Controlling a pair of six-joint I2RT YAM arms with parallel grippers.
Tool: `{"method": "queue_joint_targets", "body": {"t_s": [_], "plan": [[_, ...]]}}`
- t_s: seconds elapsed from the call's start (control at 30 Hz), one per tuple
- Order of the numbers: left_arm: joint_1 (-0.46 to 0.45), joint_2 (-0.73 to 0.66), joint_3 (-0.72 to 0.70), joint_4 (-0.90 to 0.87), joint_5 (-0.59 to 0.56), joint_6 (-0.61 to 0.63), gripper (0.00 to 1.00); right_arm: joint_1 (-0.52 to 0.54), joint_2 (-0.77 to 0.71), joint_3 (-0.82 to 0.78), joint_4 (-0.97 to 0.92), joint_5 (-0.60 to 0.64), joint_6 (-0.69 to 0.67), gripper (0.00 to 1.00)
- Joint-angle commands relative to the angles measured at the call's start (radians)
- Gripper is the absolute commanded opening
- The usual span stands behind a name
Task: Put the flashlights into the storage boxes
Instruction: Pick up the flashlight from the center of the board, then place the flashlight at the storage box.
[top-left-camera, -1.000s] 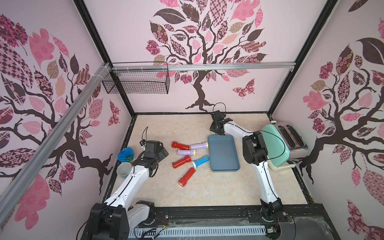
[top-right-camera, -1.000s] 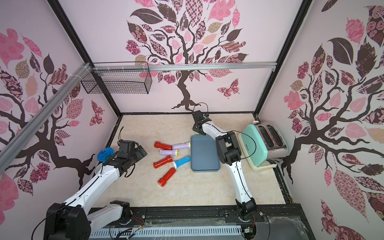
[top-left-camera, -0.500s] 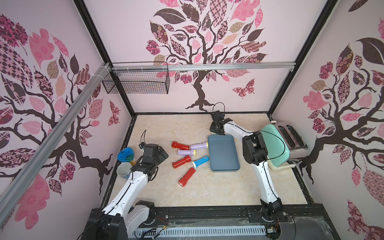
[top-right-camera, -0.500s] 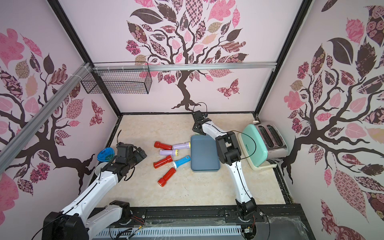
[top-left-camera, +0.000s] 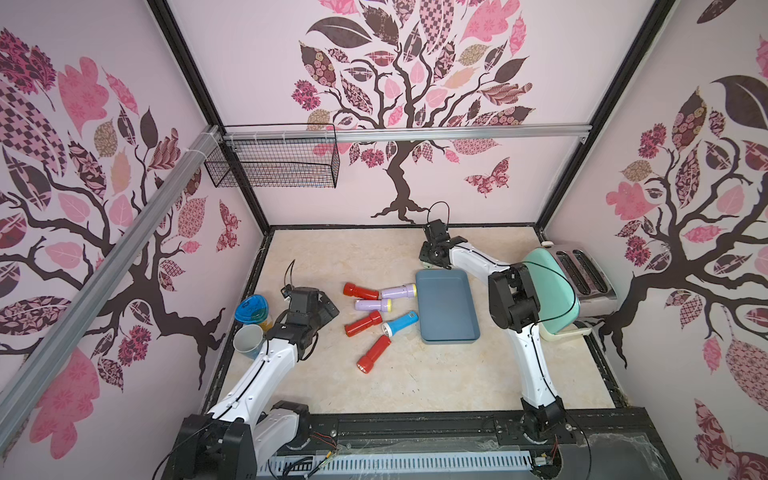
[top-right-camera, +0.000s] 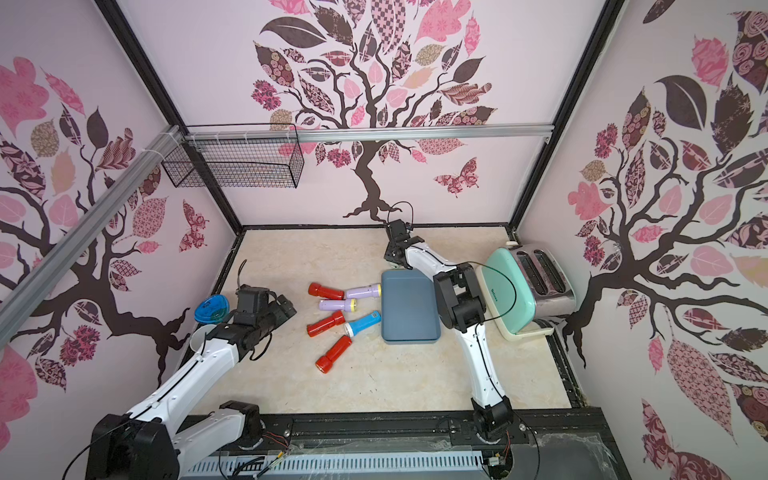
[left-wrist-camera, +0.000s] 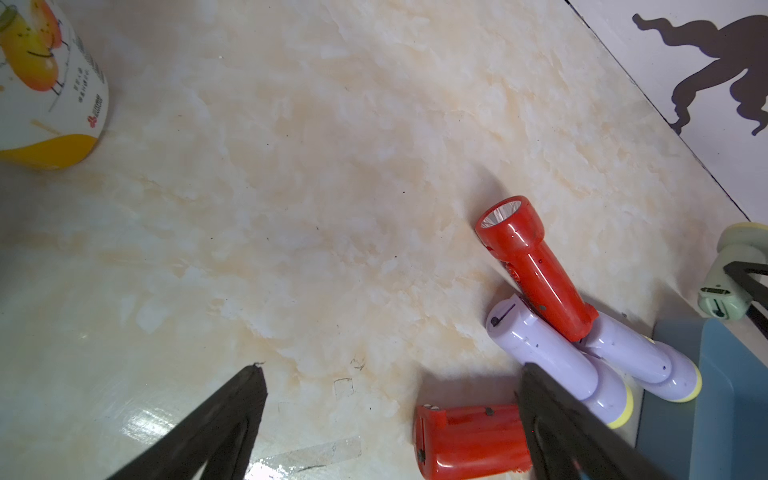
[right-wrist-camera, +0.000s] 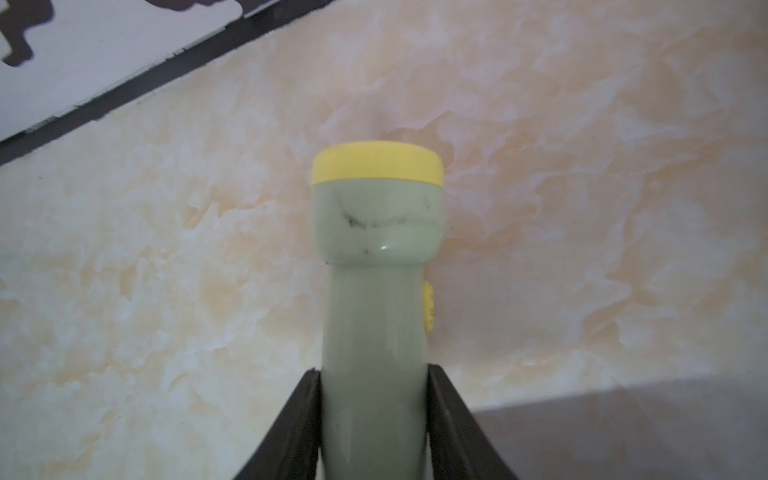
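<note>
Six flashlights lie loose left of the storage box: a red one (top-left-camera: 360, 291), two lilac ones (top-left-camera: 399, 291) (top-left-camera: 373, 305), another red (top-left-camera: 363, 323), a blue one (top-left-camera: 400, 323) and a third red (top-left-camera: 373, 353). The slate-blue storage box (top-left-camera: 446, 307) (top-right-camera: 409, 307) holds nothing. My right gripper (top-left-camera: 432, 259) (right-wrist-camera: 374, 370) sits just behind the box, shut on a pale green flashlight (right-wrist-camera: 376, 291) with a yellow head, low over the table. That flashlight is hidden in both top views. My left gripper (top-left-camera: 328, 309) (left-wrist-camera: 390, 368) stands open left of the pile, nothing between its fingers.
A blue-lidded cup (top-left-camera: 251, 309) and a pale open cup (top-left-camera: 248, 340) stand at the left edge beside my left arm. The mint-green toaster (top-left-camera: 557, 291) fills the right side. A black wire basket (top-left-camera: 274, 164) hangs on the back left wall.
My right jaws have closed onto the pale green flashlight. My left gripper has drifted slightly toward the front, still open.
</note>
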Motion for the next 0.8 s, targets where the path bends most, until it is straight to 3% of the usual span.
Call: {"method": "queue_joint_targets", "body": {"t_s": [0.0, 0.2, 0.37, 0.77], "plan": [[0.005, -0.009, -0.013, 0.015, -0.009, 0.000, 0.98, 0.007, -0.104, 0.013, 0.050, 0.016, -0.039, 0.40], [0.005, 0.012, -0.003, 0.004, -0.014, -0.002, 0.98, 0.007, -0.171, -0.017, 0.051, 0.018, -0.068, 0.40], [0.005, 0.016, -0.004, 0.006, -0.013, -0.003, 0.98, 0.006, -0.310, -0.166, 0.116, -0.010, -0.061, 0.38], [0.004, 0.028, -0.005, -0.002, -0.046, -0.015, 0.98, 0.022, -0.775, -0.826, 0.239, -0.131, -0.054, 0.38]]}}
